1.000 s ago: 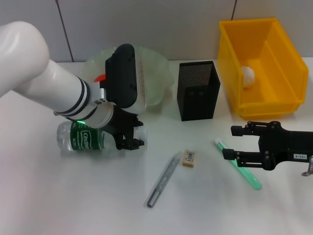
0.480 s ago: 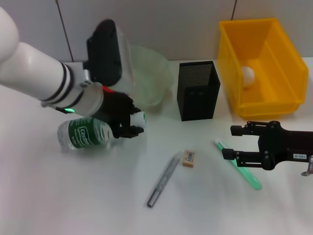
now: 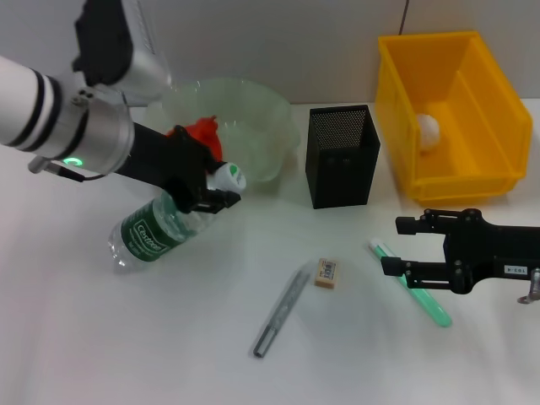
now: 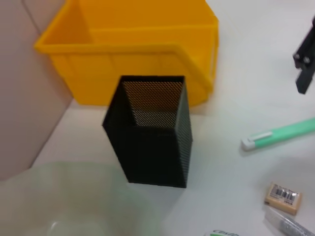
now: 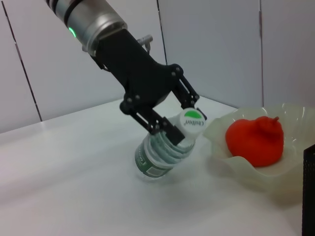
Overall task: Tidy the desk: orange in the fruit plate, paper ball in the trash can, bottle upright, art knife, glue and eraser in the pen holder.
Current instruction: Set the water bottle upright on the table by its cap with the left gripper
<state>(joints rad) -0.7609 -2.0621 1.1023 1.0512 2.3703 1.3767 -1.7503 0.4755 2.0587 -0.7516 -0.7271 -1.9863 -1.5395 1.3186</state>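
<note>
- Bottle (image 3: 162,229): tilted, base on the table (image 3: 126,337), neck raised; the left gripper (image 3: 207,190) is clamped about the neck just under the cap, probably to pivot it upright on its base.
- Fruit plate (image 3: 270,135): just behind the bottle, with the orange (image 3: 202,135) in it; it may crowd the upswing.
- Art knife (image 3: 280,311), eraser (image 3: 327,272): lying loose on the table.
- Pen holder (image 3: 341,156): upright, near the plate.
- Glue (image 3: 411,283): lying under the right gripper (image 3: 405,246), whose jaws are spread, holding nothing.
- Trash can (image 3: 498,160): holds the paper ball (image 3: 428,128).
</note>
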